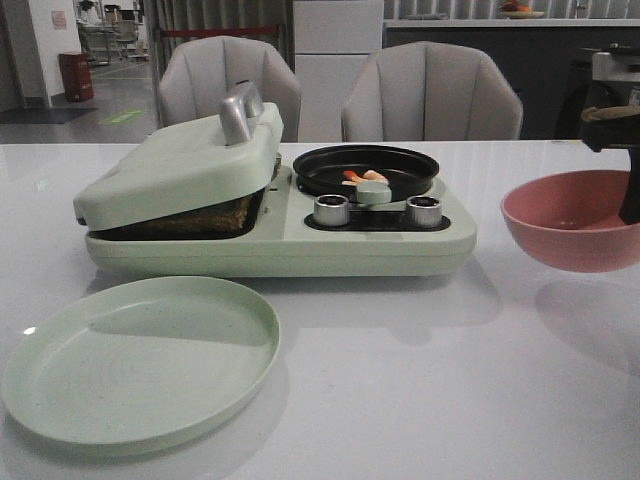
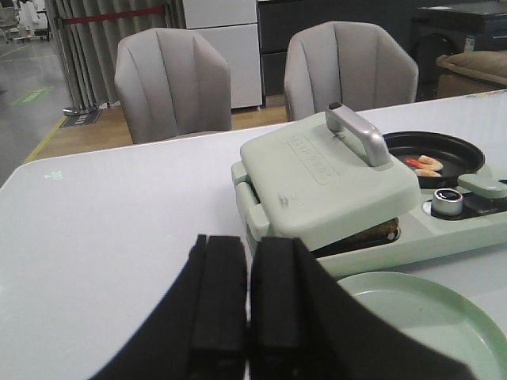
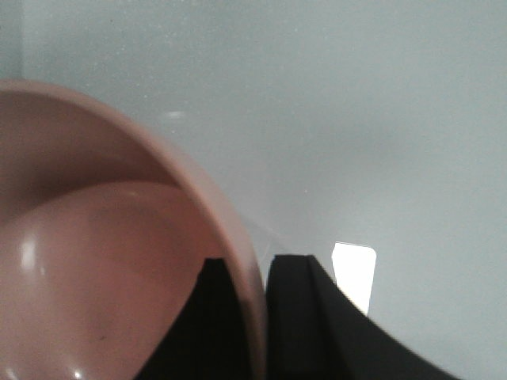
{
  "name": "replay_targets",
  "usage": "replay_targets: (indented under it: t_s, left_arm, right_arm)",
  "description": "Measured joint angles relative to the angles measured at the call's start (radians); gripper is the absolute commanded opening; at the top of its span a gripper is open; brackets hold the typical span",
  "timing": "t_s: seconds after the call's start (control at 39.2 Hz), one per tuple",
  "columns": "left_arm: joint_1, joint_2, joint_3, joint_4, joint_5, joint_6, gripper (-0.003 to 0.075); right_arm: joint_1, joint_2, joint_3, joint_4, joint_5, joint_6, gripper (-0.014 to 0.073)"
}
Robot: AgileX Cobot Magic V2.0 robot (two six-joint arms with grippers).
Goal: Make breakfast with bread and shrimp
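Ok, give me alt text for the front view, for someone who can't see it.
A pale green breakfast maker sits on a white table, its lid resting on toasted bread and its small black pan holding shrimp. An empty green plate lies in front; at the right edge the right hand holds a pink bowl, seemingly raised.

You can see the bread only as a brown, textured edge in the gap under the partly lowered pale green lid of the breakfast maker, lying flat in its left-hand tray. The shrimp, small curled orange-and-white pieces, lie close together in the round black pan on the maker's right side.
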Motion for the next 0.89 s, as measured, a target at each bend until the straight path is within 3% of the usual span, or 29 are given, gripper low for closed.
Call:
replay_targets:
  t_s: [0.18, 0.28, 0.54, 0.89]
  left_arm:
    - [0.0, 0.0, 0.0, 0.0, 0.0, 0.0, 0.0114]
    - [0.0, 0.0, 0.0, 0.0, 0.0, 0.0, 0.0114]
    - [0.0, 0.0, 0.0, 0.0, 0.0, 0.0, 0.0114]
    - [0.0, 0.0, 0.0, 0.0, 0.0, 0.0, 0.0114]
  right_arm:
    - [0.007, 0.011, 0.0, 0.017, -0.004, -0.019, 0.0367]
    - [0.011, 0.011, 0.0, 0.019, -0.004, -0.023, 0.0422]
    - [0.011, -0.021, -0.046, -0.04, 0.05, -0.025, 0.0428]
    - [0.045, -0.318, -0.055, -0.011, 0.019, -0.025, 0.0426]
